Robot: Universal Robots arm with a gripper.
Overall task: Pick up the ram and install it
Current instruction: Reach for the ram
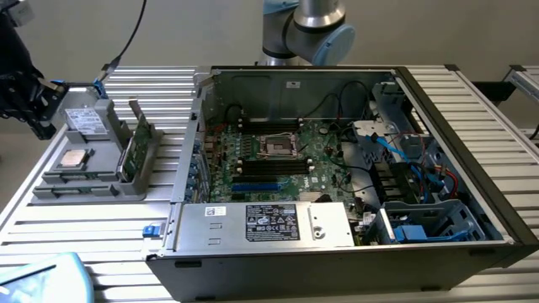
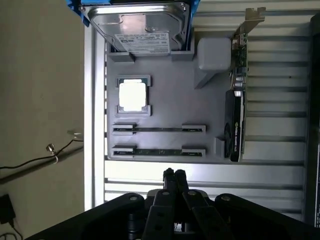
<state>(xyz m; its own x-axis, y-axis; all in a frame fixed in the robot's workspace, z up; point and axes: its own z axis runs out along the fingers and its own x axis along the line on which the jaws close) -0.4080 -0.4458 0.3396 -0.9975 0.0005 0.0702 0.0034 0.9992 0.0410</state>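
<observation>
Wrist and exterior views of the workstation. The gripper (image 2: 174, 174), two slim black metal fingers, was pressed fully together with nothing between them, and it hung over the ribbed aluminium table (image 1: 101, 233) just off the edge of the grey tray (image 2: 170, 100). The ram (image 2: 159, 152), a long thin greenish strip seen edge-on, stood upright in the tray's slot nearest the fingertips, held at each end by a small moulded bracket and not touched by the fingers. A second similar strip (image 2: 159, 129) lay parallel in the next slot.

Beyond these sat a square processor (image 2: 133, 95) with a pale matte metal lid in a shallow square recess. A hard drive (image 2: 142, 25), a glossy silver slab with a white label, sat at the far end of the tray. A broad green graphics card (image 2: 234, 130) stood on edge along one side.

In the exterior view the open black steel computer case (image 1: 252, 271) lay on the table at the tray's right. It exposed the green motherboard (image 1: 291, 161), tangled cables and a boxy sheet-metal power supply (image 1: 261, 224). The arm (image 1: 307, 28) had smooth grey cylindrical joints with a pale blue cap.
</observation>
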